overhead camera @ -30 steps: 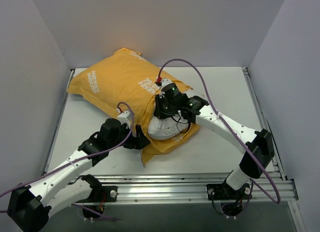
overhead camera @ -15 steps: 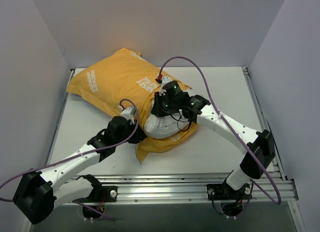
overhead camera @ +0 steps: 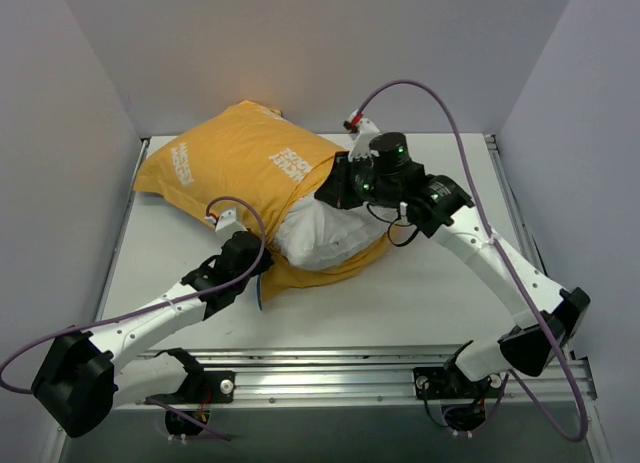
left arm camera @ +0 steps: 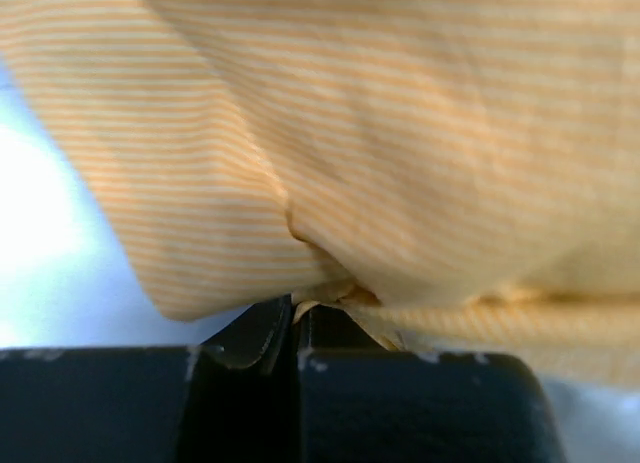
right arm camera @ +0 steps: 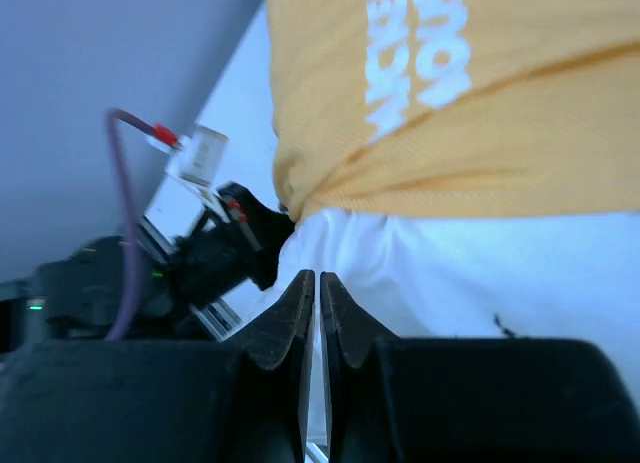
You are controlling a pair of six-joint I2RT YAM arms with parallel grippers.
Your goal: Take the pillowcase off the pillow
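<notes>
The orange-yellow pillowcase (overhead camera: 235, 163) with white lettering lies at the back left of the table. The white pillow (overhead camera: 325, 233) bulges out of its open end near the middle. My left gripper (overhead camera: 262, 273) is at the near-left hem of the opening. In the left wrist view it (left arm camera: 293, 305) is shut on a fold of the striped pillowcase (left arm camera: 400, 133). My right gripper (overhead camera: 333, 190) hangs over the far side of the opening. In the right wrist view it (right arm camera: 317, 278) is shut, tips in front of the creased pillow (right arm camera: 480, 273) below the pillowcase (right arm camera: 480, 133), holding nothing.
Grey walls close in the white table (overhead camera: 440, 293) on three sides. An aluminium rail (overhead camera: 380, 368) runs along the near edge by the arm bases. A purple cable (overhead camera: 430, 93) loops above the right wrist. My left arm (right arm camera: 200, 268) shows in the right wrist view.
My left gripper moved in and shut on the pillowcase hem, then drew it left. My right gripper rose toward the back right. More white pillow shows now.
</notes>
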